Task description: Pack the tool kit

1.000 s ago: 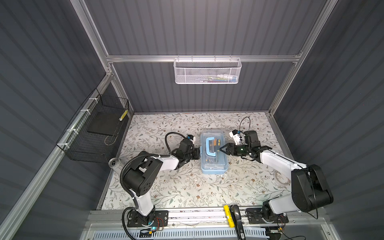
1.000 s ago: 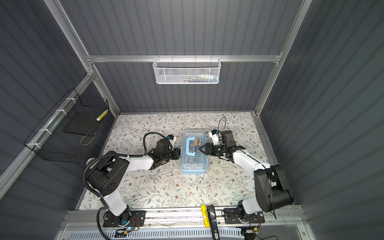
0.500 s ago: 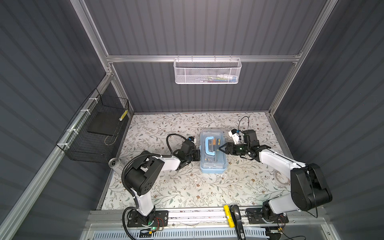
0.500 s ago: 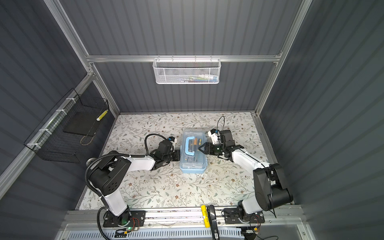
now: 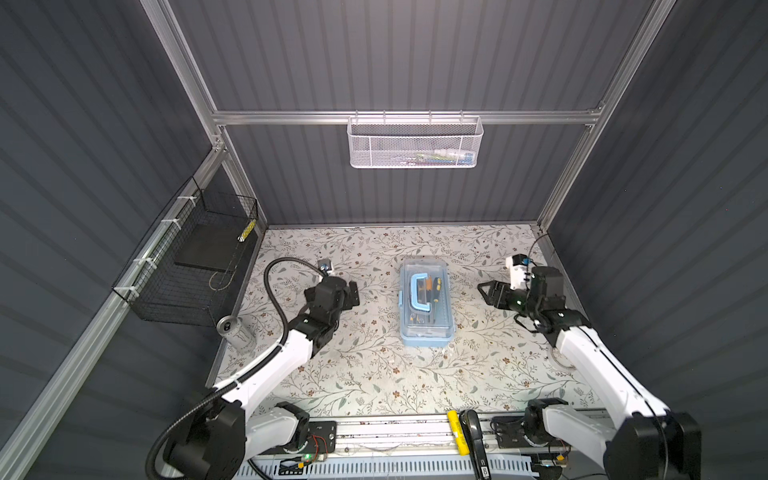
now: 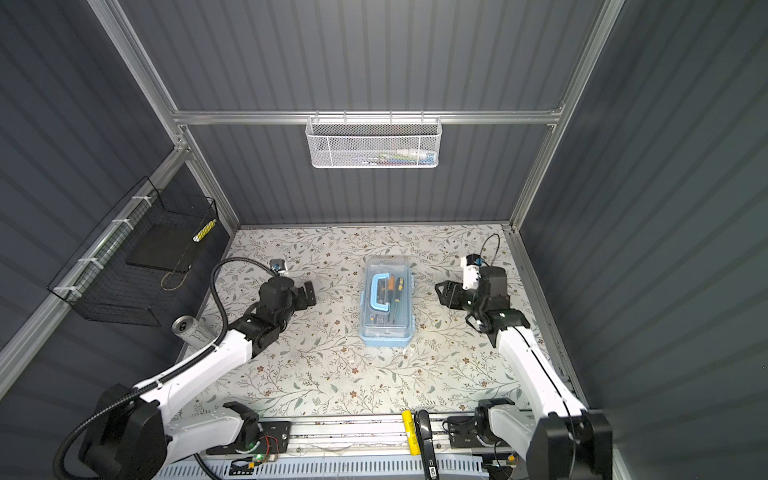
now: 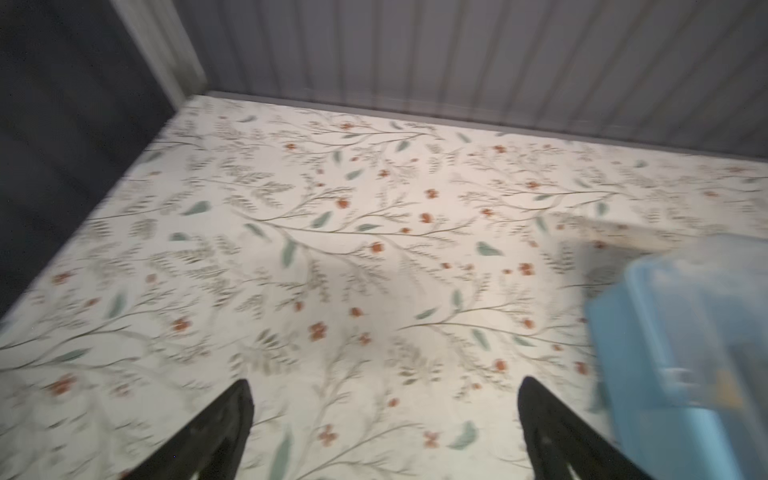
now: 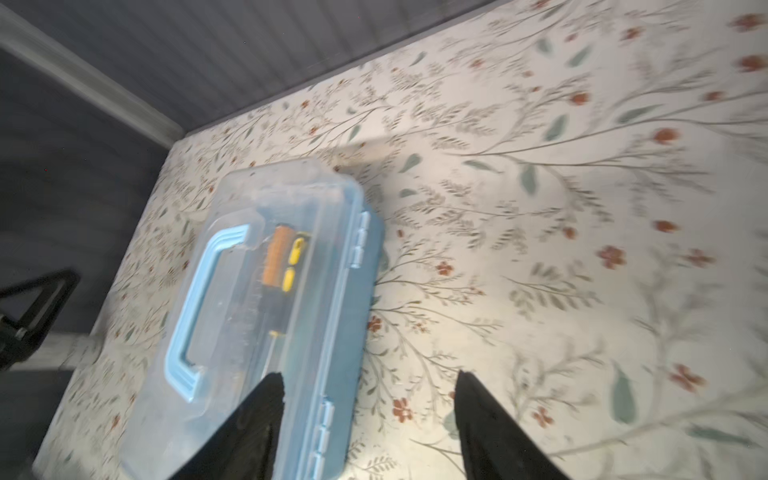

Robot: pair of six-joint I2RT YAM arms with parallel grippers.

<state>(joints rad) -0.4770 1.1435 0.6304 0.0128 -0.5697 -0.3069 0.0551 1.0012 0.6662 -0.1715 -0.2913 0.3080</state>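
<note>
The tool kit (image 5: 426,305) (image 6: 387,305) lies in the middle of the floral table with its clear lid down. Its light blue handle (image 8: 199,307) lies flat on the lid, and screwdrivers show through the lid. My left gripper (image 5: 354,296) (image 6: 309,295) (image 7: 386,380) is open and empty, a short way left of the kit (image 7: 685,340). My right gripper (image 5: 484,293) (image 6: 440,293) (image 8: 370,375) is open and empty, to the right of the kit and apart from it. In the right wrist view one finger overlaps the kit's hinged edge (image 8: 270,311).
A white mesh basket (image 5: 415,143) hangs on the back wall. A black wire basket (image 5: 191,266) hangs on the left wall, with a metal can (image 5: 235,330) standing below it at the table's left edge. A yellow tool (image 5: 455,430) lies on the front rail.
Both grippers have drawn back from the tool kit, left one leftward, right one rightward. The left gripper went from shut to wide open; the right one opened wider.
</note>
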